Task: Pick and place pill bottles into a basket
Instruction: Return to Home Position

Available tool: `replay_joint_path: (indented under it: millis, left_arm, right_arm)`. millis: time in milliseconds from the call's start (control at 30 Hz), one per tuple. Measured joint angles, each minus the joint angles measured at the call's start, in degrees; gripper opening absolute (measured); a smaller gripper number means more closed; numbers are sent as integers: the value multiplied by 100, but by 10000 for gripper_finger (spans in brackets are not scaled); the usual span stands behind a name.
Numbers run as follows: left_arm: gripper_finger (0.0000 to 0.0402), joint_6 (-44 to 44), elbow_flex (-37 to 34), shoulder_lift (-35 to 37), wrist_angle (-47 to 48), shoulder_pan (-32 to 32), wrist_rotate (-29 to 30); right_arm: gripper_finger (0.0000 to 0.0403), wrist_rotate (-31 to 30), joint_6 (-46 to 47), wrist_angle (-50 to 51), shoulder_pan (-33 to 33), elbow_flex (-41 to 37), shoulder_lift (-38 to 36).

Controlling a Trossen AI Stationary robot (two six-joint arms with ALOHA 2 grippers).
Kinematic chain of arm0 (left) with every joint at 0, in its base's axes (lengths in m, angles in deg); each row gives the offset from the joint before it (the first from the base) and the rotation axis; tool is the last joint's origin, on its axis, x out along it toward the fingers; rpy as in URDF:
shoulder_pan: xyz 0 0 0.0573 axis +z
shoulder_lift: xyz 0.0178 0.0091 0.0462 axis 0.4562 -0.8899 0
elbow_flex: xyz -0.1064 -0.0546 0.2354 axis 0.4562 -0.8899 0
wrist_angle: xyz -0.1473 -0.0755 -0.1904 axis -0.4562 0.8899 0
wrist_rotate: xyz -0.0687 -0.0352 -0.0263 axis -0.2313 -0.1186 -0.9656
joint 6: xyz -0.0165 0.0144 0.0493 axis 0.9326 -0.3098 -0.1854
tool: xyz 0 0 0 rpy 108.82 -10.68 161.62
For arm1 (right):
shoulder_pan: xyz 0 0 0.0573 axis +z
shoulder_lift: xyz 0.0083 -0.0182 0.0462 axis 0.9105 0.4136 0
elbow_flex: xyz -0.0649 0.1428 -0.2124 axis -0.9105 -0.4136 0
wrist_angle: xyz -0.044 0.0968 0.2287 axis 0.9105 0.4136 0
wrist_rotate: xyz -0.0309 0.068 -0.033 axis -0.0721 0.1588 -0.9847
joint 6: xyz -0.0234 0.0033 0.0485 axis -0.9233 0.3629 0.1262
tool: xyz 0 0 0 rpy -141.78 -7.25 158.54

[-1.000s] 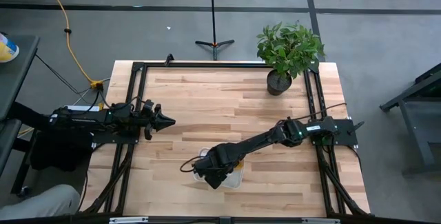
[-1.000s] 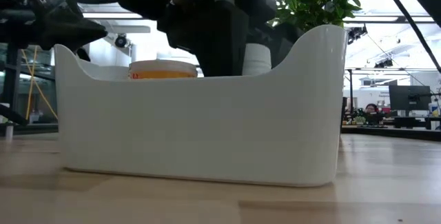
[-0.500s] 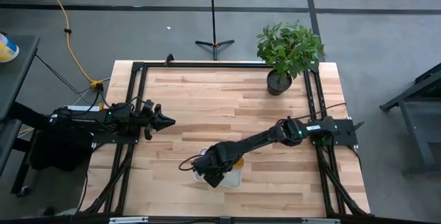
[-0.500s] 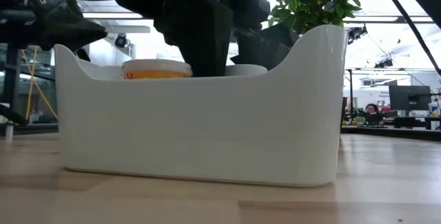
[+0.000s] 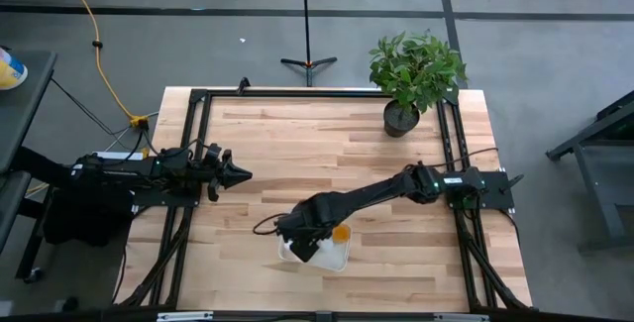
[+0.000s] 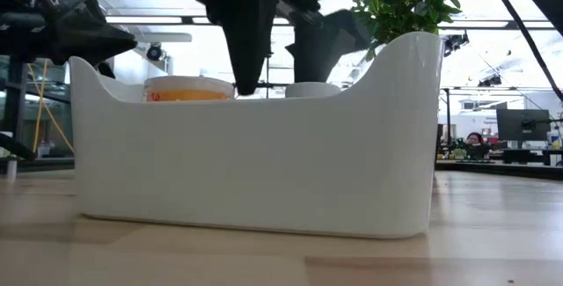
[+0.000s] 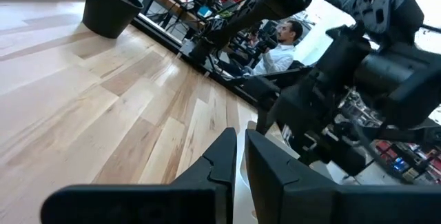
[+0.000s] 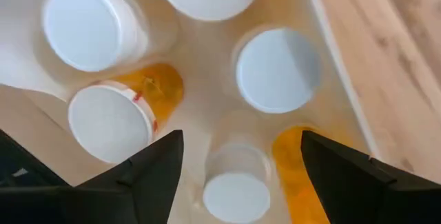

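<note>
Right gripper (image 5: 303, 247) is hovering over the basket (image 5: 338, 260), reaching across from the right side of the table (image 5: 297, 134). The basket is sitting on the wood near the edge far from the potted plant (image 5: 416, 72), roughly midway between the two arm bases. In the right wrist view the right gripper's fingers (image 8: 148, 176) are standing wide apart and gripping nothing, with the pill bottles (image 8: 278, 70) lying inside the basket below them. Five white caps are showing there, plus an orange body beside one finger; some bottles are standing upright and at least one is lying tilted. In the low view one orange bottle with a pale cap (image 6: 189, 90) and one white cap (image 6: 312, 89) are peeking over the basket wall (image 6: 255, 163), with the dark fingers hanging just above the rim. Left gripper (image 5: 238, 174) is waiting at the left side of the table, well apart from the basket; its fingers (image 7: 220, 162) are sitting nearly together, only a slit between them, holding nothing.
</note>
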Motion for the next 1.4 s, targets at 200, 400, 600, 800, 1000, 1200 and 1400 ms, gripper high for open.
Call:
replay_joint_path:
  millis: [200, 400, 600, 800, 1000, 1200, 1400]
  left_arm:
    - [67, 2, 0, -2, 0, 0, 0]
    - [67, 1, 0, 0, 0, -1, 1]
    - [67, -17, 0, 0, -4, -2, 0]
    - [67, -163, 0, 0, -74, -2, 168]
    - [67, -546, 0, -2, -567, 0, 547]
    - [67, -897, 5, 0, -1478, 0, 1028]
    - [67, -1341, 244, 0, -1460, 0, 1053]
  right_arm:
    - [284, -370, -22, -10, -75, 0, -343]
    - [284, -825, -230, -90, -207, 0, -696]
    - [284, -1326, -731, -61, -381, 0, -1025]
    - [285, -1744, -1529, 31, -688, 0, -1144]
    - [285, -2040, -2454, 21, -1039, -4, -1148]
    - [285, -2131, -3340, -223, -1280, -9, -1181]
    - [284, -2326, -4237, -783, -1298, -11, -1508]
